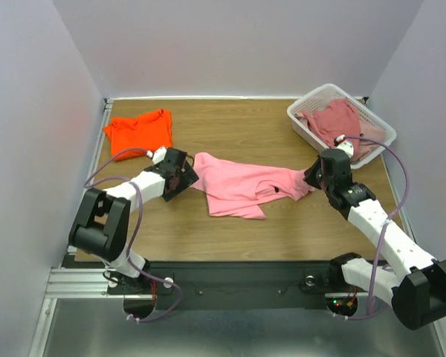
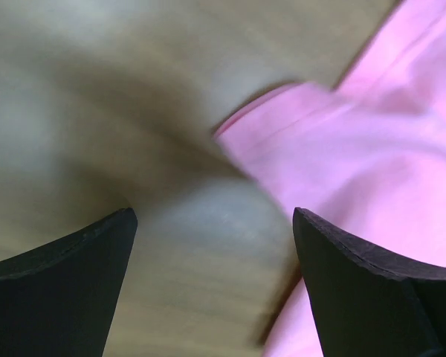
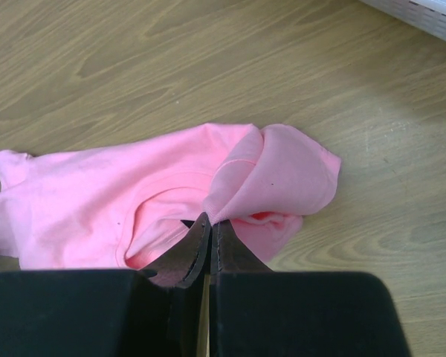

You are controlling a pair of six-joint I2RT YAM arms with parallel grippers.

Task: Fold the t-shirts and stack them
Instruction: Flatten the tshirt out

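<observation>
**Right wrist shows the pinch; left claw wide, not yet on cloth**

Right wrist first: my right claw [image 3: 208,227] is clamped tight. A fold of the pink t-shirt [image 3: 134,193] rises straight into its tips, so I read that as a grip on this end of the shirt. The rest lies crumpled just ahead of the claw on the table [image 3: 97,59].

Over to the left wrist: the left claw [image 2: 212,286] is gaping, with nothing between its fingers [image 2: 59,282]. The shirt's blurred edge sits just ahead, over on the right finger's side.

Doing this well, I reckon, means easing the left claw forward and right until that corner lies between the fingers. Then I'd close low against the wood and draw both ends apart, so the cloth goes flat before any fold. Gently, though; a thin pinch could slip.

Top external gives what neither wrist does: both claws at opposite ends of the one shirt. Beyond the left claw lies the orange t-shirt [image 1: 140,131]. Beyond the right claw, the basket [image 1: 303,123] holds a dusty rose t-shirt [image 1: 333,119]. From up there I can see the jaws too; the wrist views show them closer.
</observation>
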